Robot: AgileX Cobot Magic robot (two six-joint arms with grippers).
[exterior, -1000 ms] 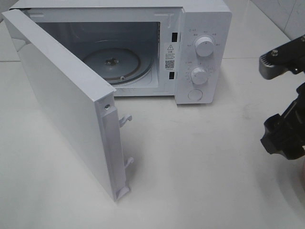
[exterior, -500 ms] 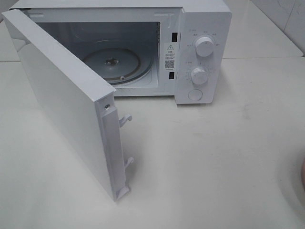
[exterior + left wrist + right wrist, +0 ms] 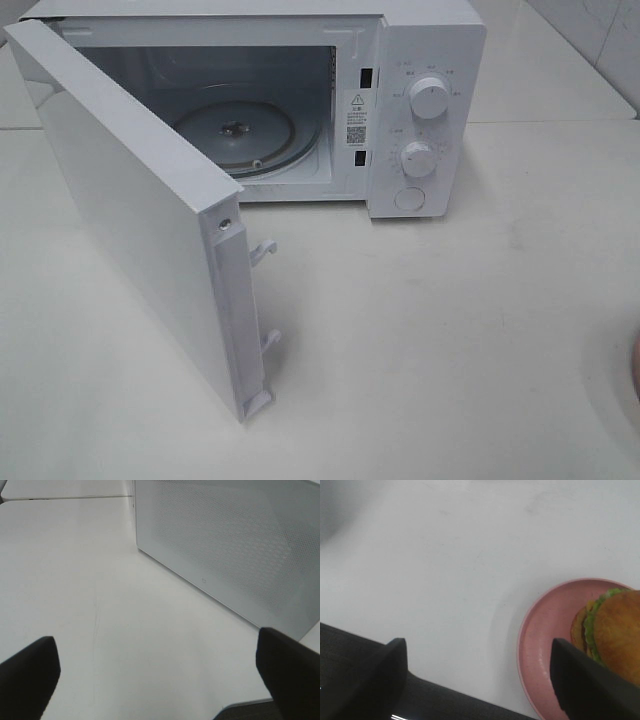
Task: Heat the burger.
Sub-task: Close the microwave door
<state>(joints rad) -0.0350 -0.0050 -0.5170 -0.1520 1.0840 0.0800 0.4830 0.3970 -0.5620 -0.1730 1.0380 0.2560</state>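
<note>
The burger (image 3: 617,630), with a golden-brown bun and a green lettuce frill, sits on a pink plate (image 3: 545,625) and shows only in the right wrist view. My right gripper (image 3: 478,645) hovers open above the table beside the plate; one finger (image 3: 590,685) overlaps the plate's rim and nothing is held. My left gripper (image 3: 157,645) is wide open and empty, low over the table, facing the outer face of the microwave door (image 3: 225,545). Neither arm shows in the exterior high view.
The white microwave (image 3: 420,60) stands at the back with its door (image 3: 130,220) swung out towards the front left. Its glass turntable (image 3: 235,130) is bare. A sliver of the pink plate (image 3: 636,375) shows at the right edge.
The right arm, seen at the right edge one second ago, has moved out of the exterior high view. The microwave and its door have not moved.
</note>
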